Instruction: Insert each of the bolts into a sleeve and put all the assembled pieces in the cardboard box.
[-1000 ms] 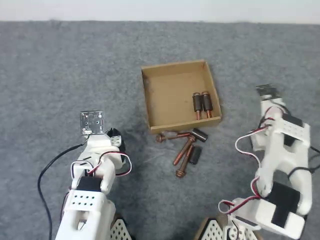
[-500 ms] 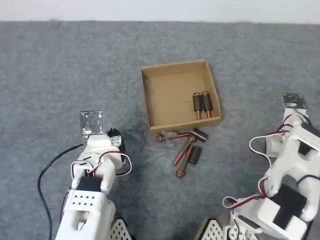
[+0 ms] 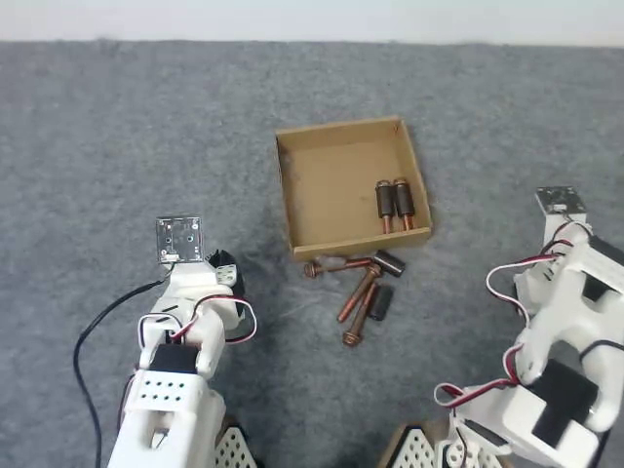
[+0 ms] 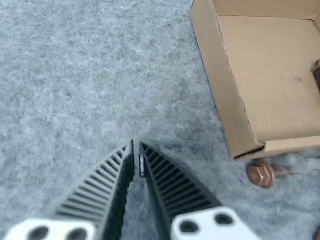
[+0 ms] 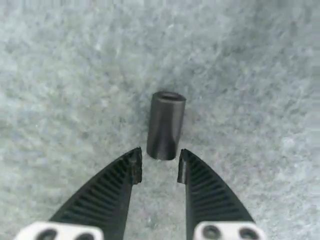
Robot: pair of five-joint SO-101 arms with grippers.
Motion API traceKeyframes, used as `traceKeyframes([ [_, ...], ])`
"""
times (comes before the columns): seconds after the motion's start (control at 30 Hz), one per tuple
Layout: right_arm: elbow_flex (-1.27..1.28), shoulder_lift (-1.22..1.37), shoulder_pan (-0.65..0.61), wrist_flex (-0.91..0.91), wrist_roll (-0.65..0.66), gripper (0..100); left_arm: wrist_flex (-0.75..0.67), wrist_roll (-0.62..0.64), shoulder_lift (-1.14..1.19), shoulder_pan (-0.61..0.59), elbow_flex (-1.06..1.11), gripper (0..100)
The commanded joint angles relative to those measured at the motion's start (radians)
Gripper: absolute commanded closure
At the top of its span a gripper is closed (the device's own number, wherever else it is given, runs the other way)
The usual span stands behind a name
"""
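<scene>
Left pincer [image 4: 136, 152] is pinched together, tips touching, nothing in its grip, hanging over the grey tabletop [image 3: 146, 127] beside the cardboard box [image 3: 284, 195]. Right pincer [image 5: 159, 166] is partly open, and a dark sleeve [image 5: 166, 125] sits just beyond its tips, not gripped. In the box, two assembled pieces [image 3: 385, 202] lie side by side against one wall. Just outside it, loose bolts [image 3: 359, 292] and more sleeves [image 3: 379, 302] are clustered together.

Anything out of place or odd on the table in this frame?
One dark cylindrical sleeve lies alone on the grey carpet, just ahead of the open fingers of the right gripper, apart from the loose copper bolts and sleeves heaped outside the cardboard box. Nothing looks damaged.
</scene>
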Motion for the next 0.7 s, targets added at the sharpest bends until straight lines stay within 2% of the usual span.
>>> traceKeyframes([
  [0.0, -0.014, -0.065, 0.010, -0.064, 0.014, 90.3, -0.032, -0.011, -0.015, -0.005, -0.013, 99],
  [0.2, 0.011, -0.051, 0.010, -0.097, 0.014, 90.3, -0.032, -0.011, -0.015, -0.005, -0.013, 99],
  [0.5, -0.040, 0.174, -0.019, -0.134, 0.015, 90.7, -0.032, -0.011, -0.015, -0.005, -0.013, 99],
  [0.67, -0.075, 0.219, -0.012, -0.134, 0.015, 90.9, -0.032, -0.011, -0.015, -0.005, -0.013, 99],
])
